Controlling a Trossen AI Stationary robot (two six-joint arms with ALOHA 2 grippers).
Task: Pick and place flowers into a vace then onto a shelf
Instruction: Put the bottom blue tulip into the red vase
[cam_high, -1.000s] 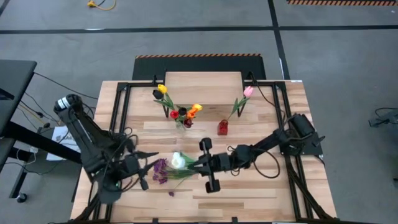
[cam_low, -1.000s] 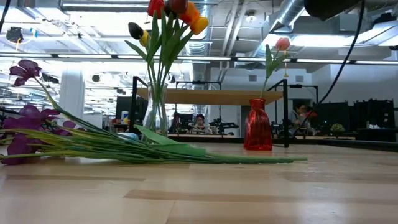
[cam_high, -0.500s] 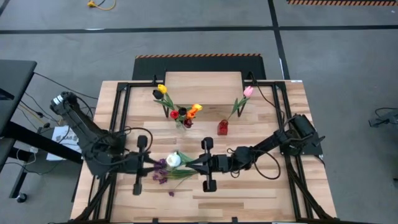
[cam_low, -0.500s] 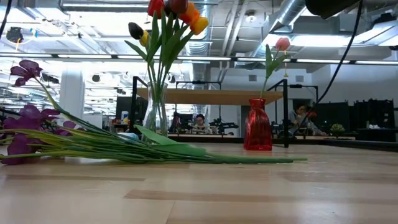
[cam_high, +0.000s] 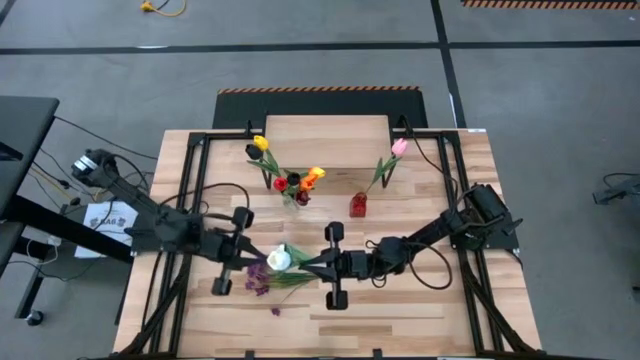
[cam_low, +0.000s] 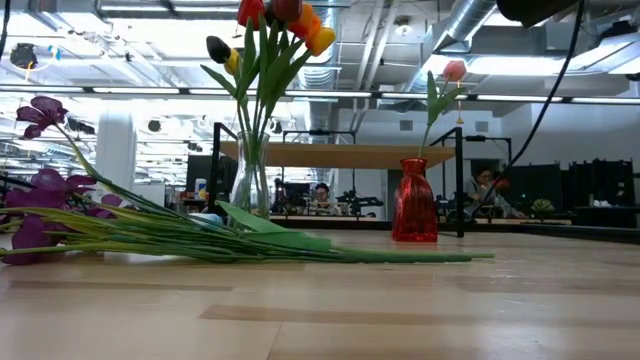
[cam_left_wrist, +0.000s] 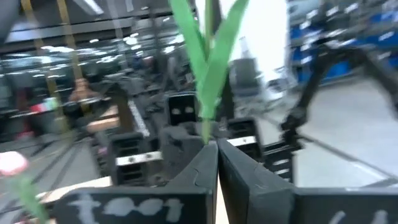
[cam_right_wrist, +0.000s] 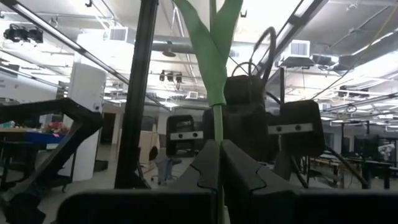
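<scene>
Flowers: one white-headed tulip (cam_high: 279, 259) held mid-table by the right gripper, stem running toward the right arm.

High view: left gripper (cam_high: 252, 257) at the head end, right gripper (cam_high: 312, 263) on the stem. Loose purple sprigs (cam_high: 257, 281) on the table (cam_high: 420, 310) just beside. Clear vase (cam_high: 291, 199) with tulips and red vase (cam_high: 358, 206) with one pink tulip stand in front of the shelf (cam_high: 326, 130).

Low view: loose stems (cam_low: 200, 240) lie flat; neither gripper shows.

Left wrist view: fingers (cam_left_wrist: 193, 174) pressed together on nothing, a green stem (cam_left_wrist: 208, 74) beyond the tips.

Right wrist view: fingers (cam_right_wrist: 205, 165) pinch the stem (cam_right_wrist: 216, 124).

Judgement: only one arm should carry, keeping the stem upright for the vase mouth.

Hard to tell: left wrist picture blurred.
</scene>
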